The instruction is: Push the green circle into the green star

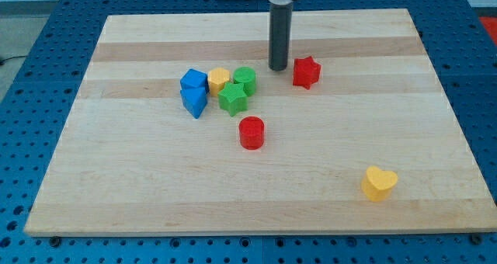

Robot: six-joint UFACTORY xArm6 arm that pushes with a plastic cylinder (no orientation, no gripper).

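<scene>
The green circle (pixel 245 78) sits on the wooden board (pixel 155 186), touching the green star (pixel 233 99) just below and to its left. My tip (pixel 279 67) stands a little to the right of and above the green circle, not touching it, and left of the red star (pixel 306 72).
A yellow block (pixel 218 79) sits left of the green circle. A blue cube (pixel 193 81) and a blue block (pixel 194 102) sit further left. A red cylinder (pixel 251 132) lies below the green star. A yellow heart (pixel 379 183) lies at the lower right.
</scene>
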